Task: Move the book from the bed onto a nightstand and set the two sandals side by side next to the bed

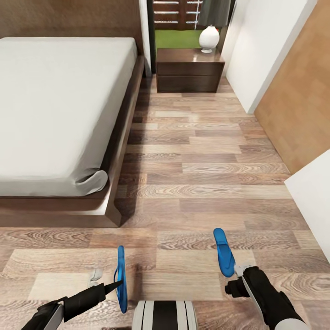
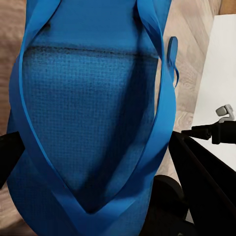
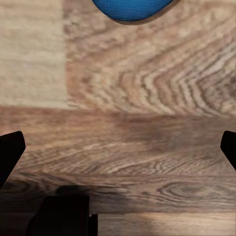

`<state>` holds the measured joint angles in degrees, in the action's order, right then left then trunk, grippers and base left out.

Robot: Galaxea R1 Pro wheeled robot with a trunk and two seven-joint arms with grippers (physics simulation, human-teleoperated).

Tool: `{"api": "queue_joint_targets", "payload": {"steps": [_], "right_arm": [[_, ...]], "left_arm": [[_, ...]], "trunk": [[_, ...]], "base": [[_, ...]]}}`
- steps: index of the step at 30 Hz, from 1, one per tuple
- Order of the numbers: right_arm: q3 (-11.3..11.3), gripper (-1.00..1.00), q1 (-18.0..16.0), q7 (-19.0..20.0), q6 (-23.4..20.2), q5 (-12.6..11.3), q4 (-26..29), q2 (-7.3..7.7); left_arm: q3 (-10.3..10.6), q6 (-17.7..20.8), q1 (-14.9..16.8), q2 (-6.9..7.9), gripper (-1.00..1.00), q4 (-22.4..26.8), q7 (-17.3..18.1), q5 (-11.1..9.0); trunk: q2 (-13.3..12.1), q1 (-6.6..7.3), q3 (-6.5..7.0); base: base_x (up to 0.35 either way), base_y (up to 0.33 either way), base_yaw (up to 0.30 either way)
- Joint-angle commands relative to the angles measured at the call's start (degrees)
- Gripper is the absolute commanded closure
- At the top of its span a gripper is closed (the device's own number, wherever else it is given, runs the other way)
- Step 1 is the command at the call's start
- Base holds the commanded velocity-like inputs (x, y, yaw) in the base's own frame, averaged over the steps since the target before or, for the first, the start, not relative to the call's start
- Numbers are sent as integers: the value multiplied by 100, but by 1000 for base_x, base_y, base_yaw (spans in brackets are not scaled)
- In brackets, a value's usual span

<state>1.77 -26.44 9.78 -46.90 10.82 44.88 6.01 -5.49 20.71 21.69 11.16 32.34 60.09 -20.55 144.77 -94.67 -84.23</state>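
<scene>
Clearly, we gripped edge-on sandal (image 1: 121,279) in left pincer (image 1: 120,283), lower left; right pincer (image 1: 238,278) gaped beside second sandal (image 1: 223,252); thin hold risked slip.

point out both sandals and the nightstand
left sandal (image 1: 121,279), head view, on its blue edge near the left gripper
right sandal (image 1: 223,252), head view, on the middle of its sole
nightstand (image 1: 189,71), head view, on its upper drawer front

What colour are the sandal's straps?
Bright blue, matching the sole; the left wrist view shows the sandal best.
</scene>
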Motion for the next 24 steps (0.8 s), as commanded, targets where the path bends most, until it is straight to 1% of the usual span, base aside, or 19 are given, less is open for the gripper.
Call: {"api": "queue_joint_targets", "payload": {"steps": [1, 6, 17, 24], "right_arm": [[16, -100, -1, 55, -21, 61, 12, -2], [12, -100, -1, 46, -21, 61, 6, -3], [9, -100, -1, 41, -21, 62, 9, -3], [8, -100, -1, 41, -21, 61, 8, -3]], "left_arm": [[-5, 56, 2, 0, 100, 0, 15, -31], [-5, 61, 2, 1, 100, 0, 16, -35], [-11, 57, 2, 5, 100, 0, 20, -37], [-14, 49, 2, 18, 100, 0, 20, -38]], "trunk": [[3, -1, -26], [10, -14, -137], [10, -14, -137], [10, -14, -137]], "base": [[0, 0, 0], [0, 0, 0], [7, 0, 0], [211, 0, 0]]}}
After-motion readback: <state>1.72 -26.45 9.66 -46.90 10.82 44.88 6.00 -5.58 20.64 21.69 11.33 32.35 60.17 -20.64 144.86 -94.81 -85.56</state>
